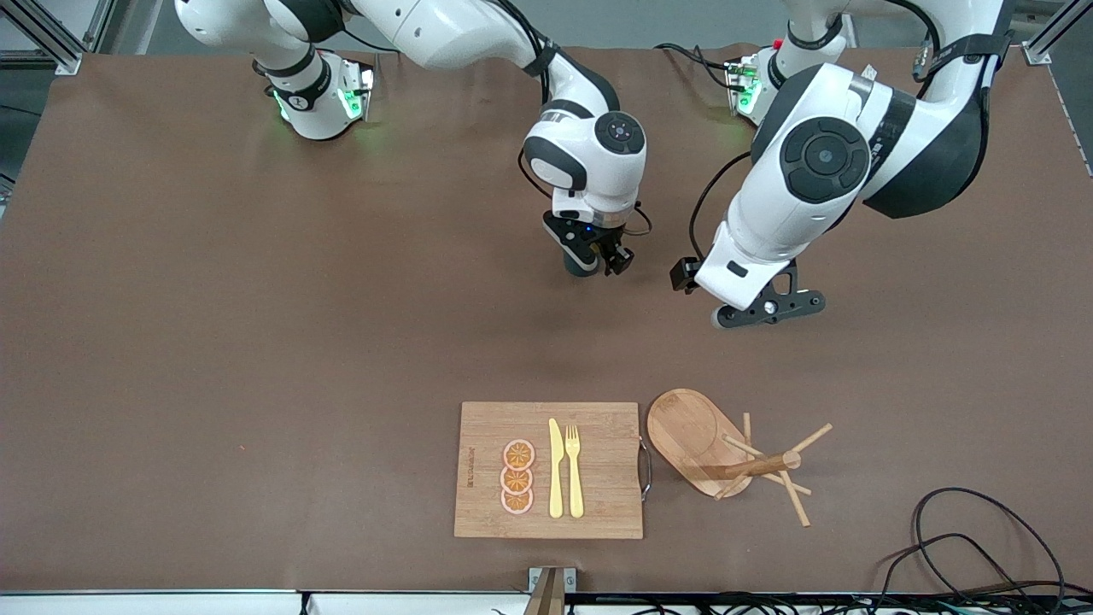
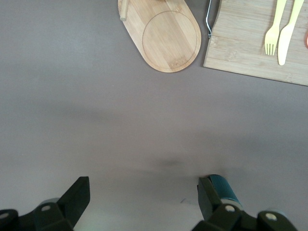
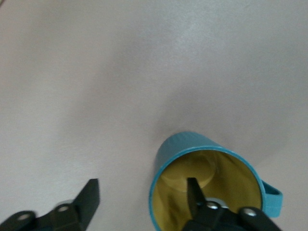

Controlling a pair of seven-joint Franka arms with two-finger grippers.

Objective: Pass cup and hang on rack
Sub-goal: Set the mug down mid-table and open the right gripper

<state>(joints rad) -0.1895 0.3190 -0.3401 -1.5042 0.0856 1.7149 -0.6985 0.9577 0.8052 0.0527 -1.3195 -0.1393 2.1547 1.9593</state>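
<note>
Two tools hang over the brown table (image 1: 213, 342). The right tool (image 1: 598, 254) is wide open at the cup (image 3: 209, 185). One finger (image 3: 195, 195) sits inside the cup's yellow hollow and the other finger is outside it, apart from the wall. The teal cup stands upright on the table near the middle. The left tool (image 1: 768, 309) is open too and holds nothing; it hangs over bare table beside the cup, toward the left arm's end. Nearer the front camera, the rack (image 1: 709, 448) stands upright next to a cutting board (image 1: 598, 504). On the board lie a yellow knife (image 1: 556, 468), a yellow fork (image 1: 574, 470) and three orange slices (image 1: 517, 477). Black cables (image 1: 965, 547) curl at the table's corner.
</note>
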